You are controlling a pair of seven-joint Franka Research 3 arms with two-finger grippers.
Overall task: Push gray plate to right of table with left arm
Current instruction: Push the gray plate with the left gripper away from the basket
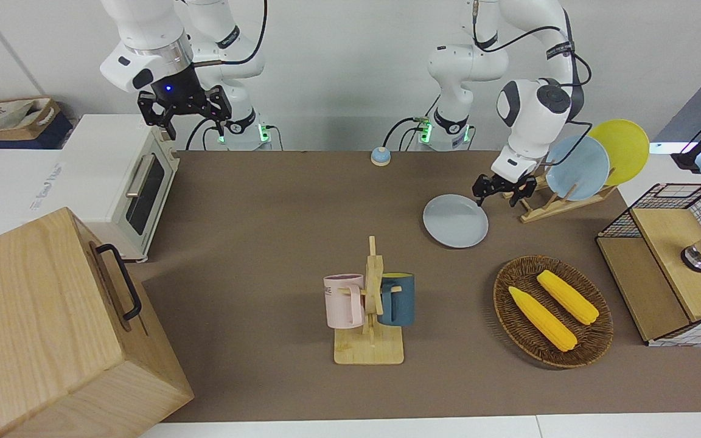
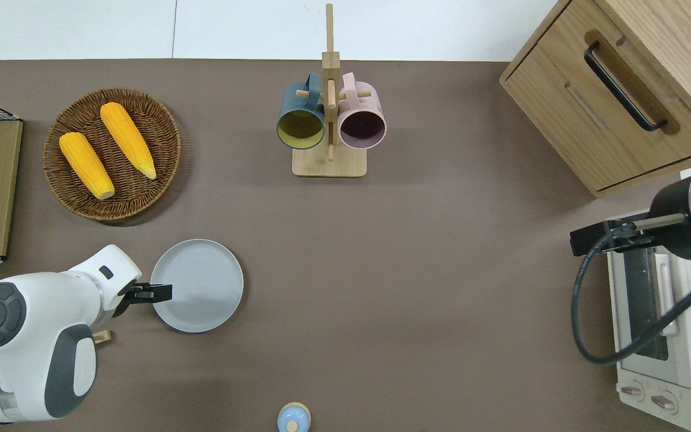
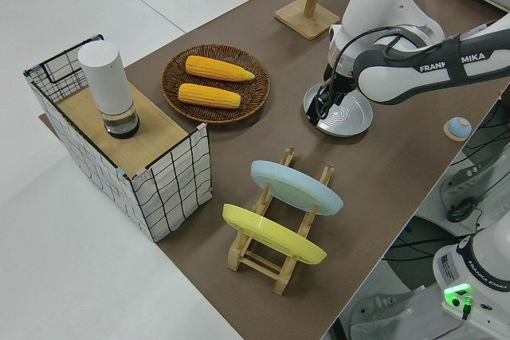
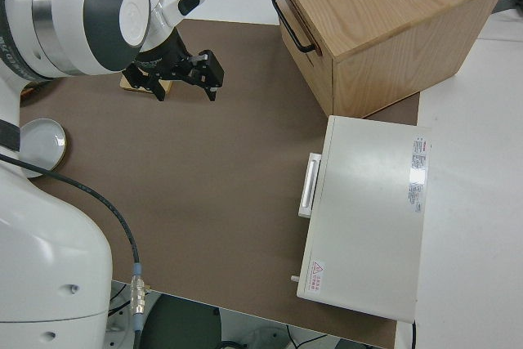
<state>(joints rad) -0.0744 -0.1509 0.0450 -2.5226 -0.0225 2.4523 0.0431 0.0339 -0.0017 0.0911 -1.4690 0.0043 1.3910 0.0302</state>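
The gray plate (image 1: 455,220) (image 2: 198,285) (image 3: 351,115) lies flat on the brown table (image 1: 265,213), between the mug rack and the dish rack. My left gripper (image 1: 500,188) (image 2: 164,293) (image 3: 323,109) hangs low and open at the plate's rim, on the side toward the left arm's end of the table. In the overhead view its tip overlaps the rim's edge; whether it touches the plate I cannot tell. Nothing is between its fingers. My right gripper (image 1: 184,114) (image 4: 184,81) is parked and open.
A wooden dish rack (image 1: 545,207) holds a sky-blue plate (image 1: 578,167) and a yellow plate (image 1: 624,149). A wicker basket (image 2: 165,129) with two corn cobs, a mug rack (image 2: 329,165), a wooden box (image 2: 615,90), a toaster oven (image 1: 113,176) and a small bell (image 1: 380,157) stand around.
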